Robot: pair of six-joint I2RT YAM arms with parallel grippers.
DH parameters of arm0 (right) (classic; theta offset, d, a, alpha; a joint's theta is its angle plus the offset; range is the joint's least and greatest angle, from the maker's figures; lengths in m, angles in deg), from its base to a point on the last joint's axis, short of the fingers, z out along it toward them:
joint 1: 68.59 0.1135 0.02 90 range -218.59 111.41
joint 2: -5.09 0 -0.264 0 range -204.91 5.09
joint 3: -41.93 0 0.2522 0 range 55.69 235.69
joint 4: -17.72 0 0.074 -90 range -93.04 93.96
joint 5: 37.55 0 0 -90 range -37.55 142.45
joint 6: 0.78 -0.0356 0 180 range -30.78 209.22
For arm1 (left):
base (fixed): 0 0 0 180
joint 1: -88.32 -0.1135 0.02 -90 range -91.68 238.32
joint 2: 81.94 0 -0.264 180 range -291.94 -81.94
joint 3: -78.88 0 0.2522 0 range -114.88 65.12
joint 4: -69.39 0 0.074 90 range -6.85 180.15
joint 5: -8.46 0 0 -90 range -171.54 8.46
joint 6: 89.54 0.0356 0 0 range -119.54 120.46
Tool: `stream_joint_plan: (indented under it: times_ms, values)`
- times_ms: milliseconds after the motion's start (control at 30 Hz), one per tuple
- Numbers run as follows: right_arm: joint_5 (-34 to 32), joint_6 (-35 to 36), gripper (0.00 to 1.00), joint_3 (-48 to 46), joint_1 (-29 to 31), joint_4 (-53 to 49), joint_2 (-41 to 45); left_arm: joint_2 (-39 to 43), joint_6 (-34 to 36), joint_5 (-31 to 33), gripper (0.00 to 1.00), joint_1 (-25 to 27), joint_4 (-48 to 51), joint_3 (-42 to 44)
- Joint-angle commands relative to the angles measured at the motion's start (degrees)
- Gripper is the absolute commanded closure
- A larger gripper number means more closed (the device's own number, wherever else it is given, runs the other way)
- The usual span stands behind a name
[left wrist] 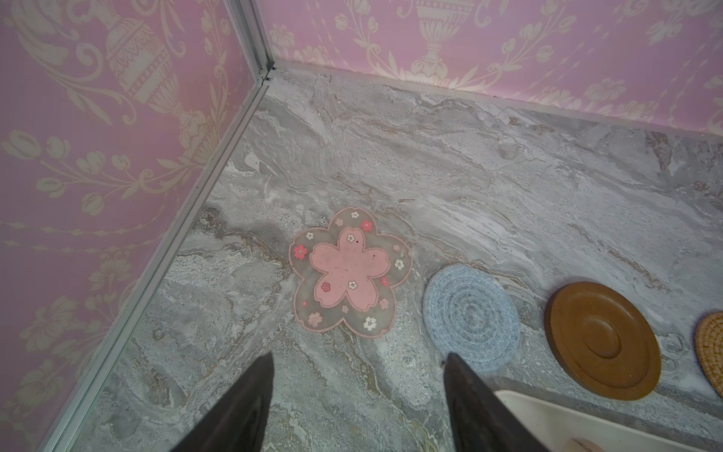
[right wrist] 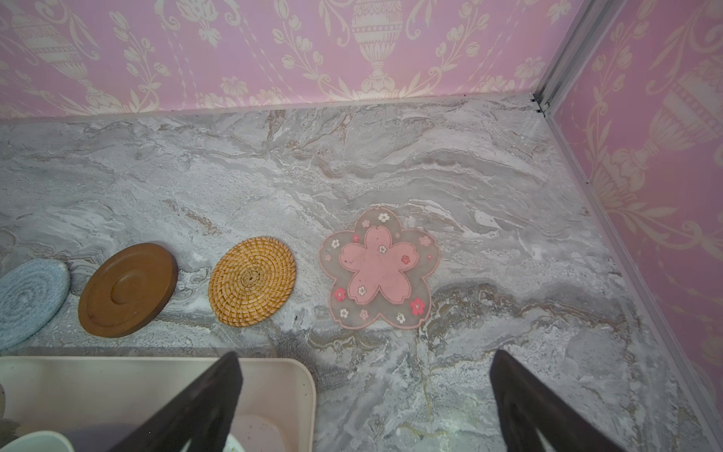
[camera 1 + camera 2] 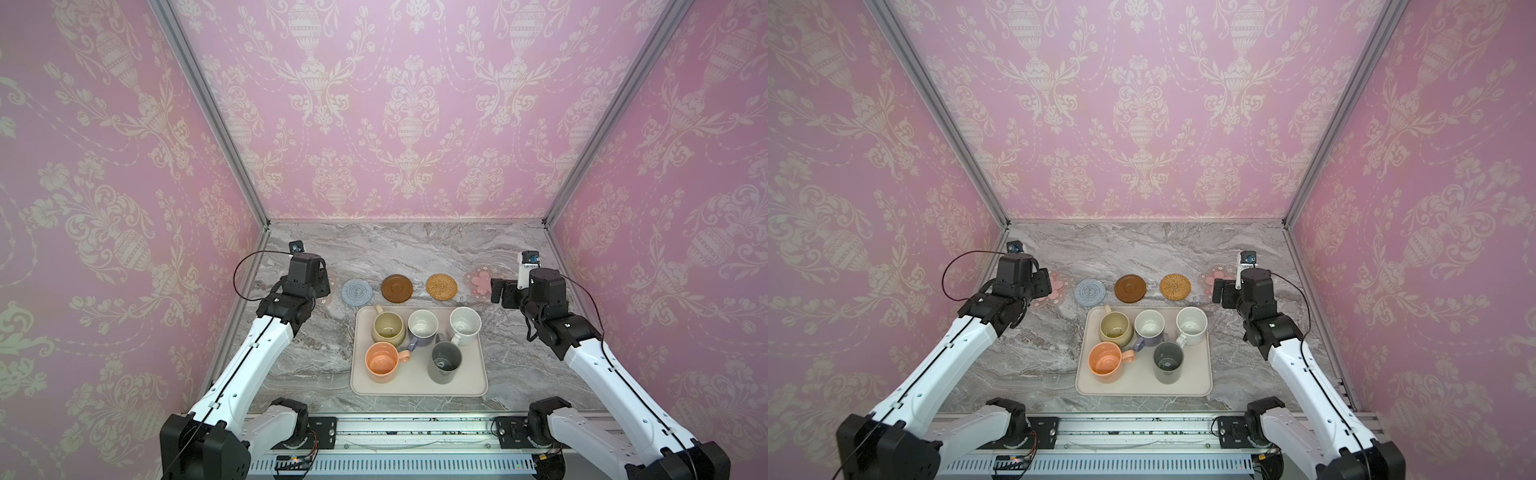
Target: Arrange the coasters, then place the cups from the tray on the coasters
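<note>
Five coasters lie in a row behind the tray (image 3: 415,384): a pink flower (image 1: 350,274), blue-grey woven (image 3: 357,292), dark brown (image 3: 397,288), tan rattan (image 3: 441,286) and a second pink flower (image 3: 482,284). On the tray stand the cups: olive-yellow (image 3: 388,328), lavender (image 3: 422,327), white speckled (image 3: 464,325), peach-orange (image 3: 381,361) and dark grey (image 3: 446,362). My left gripper (image 1: 358,354) hovers open just short of the left flower coaster and holds nothing. My right gripper (image 2: 367,352) stands wide open short of the right flower coaster, one finger over the tray's corner.
The pink wallpapered walls with metal corner posts (image 3: 208,104) close in the marble table (image 3: 316,365) on three sides. The left flower coaster lies near the left wall and is partly hidden under the arm in both top views.
</note>
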Motion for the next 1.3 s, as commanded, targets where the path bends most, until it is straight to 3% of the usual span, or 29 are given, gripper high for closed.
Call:
stream_joint_plan:
  times_ms: [0,267,467,667,867,1267]
  values:
    - [1.0,-0.8,0.00,1.4,0.4,-1.9,-0.2,-2.5,-1.4,3.2,0.30,1.6,5.3,-2.8]
    - [1.3,0.0,0.00,2.4,0.7,0.3,-3.7,-10.0,-1.5,3.3,0.34,4.0,4.3,-6.3]
    - [0.9,0.0,0.00,4.0,1.0,0.2,-6.2,-19.4,0.1,0.5,0.51,8.1,3.0,-11.1]
    - [0.4,-0.5,0.00,5.6,1.3,-0.4,-7.9,-28.1,0.4,-0.4,0.54,13.1,3.0,-17.9]
    - [0.3,-1.2,0.00,6.3,1.7,-0.7,-9.0,-36.0,-0.3,-10.7,0.71,15.6,1.8,-24.0]
    - [0.5,-0.5,0.01,9.6,2.2,-3.3,-11.9,-50.4,-1.2,-18.1,0.83,19.2,5.9,-36.7]
